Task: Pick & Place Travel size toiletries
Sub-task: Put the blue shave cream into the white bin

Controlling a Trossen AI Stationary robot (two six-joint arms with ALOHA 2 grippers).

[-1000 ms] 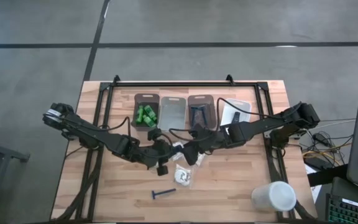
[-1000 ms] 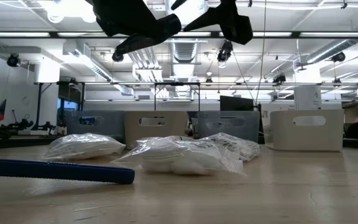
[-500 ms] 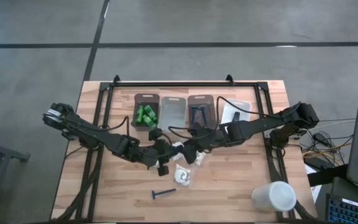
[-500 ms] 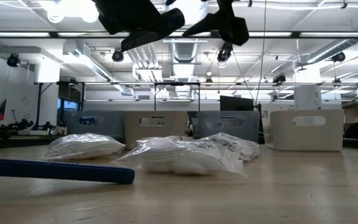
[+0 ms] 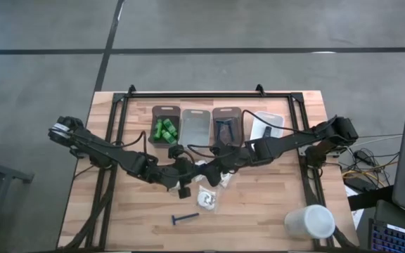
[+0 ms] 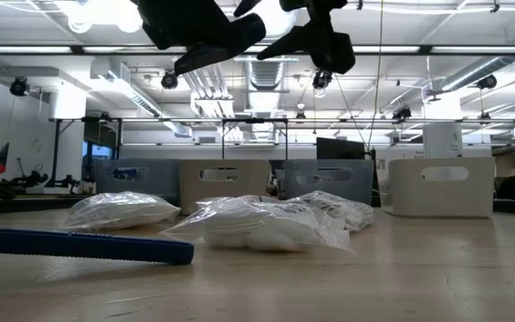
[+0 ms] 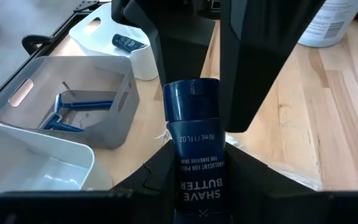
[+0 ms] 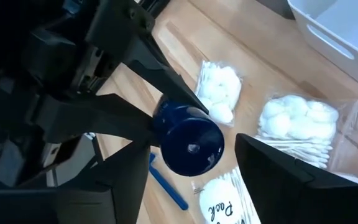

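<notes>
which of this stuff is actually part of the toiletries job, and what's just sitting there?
Job: shave butter tube, gripped by left tool, right tool open around its cap; white packets; loose blue razor; green bottles and binned razors, already sorted; bins.
Just there: big white cup.
</notes>
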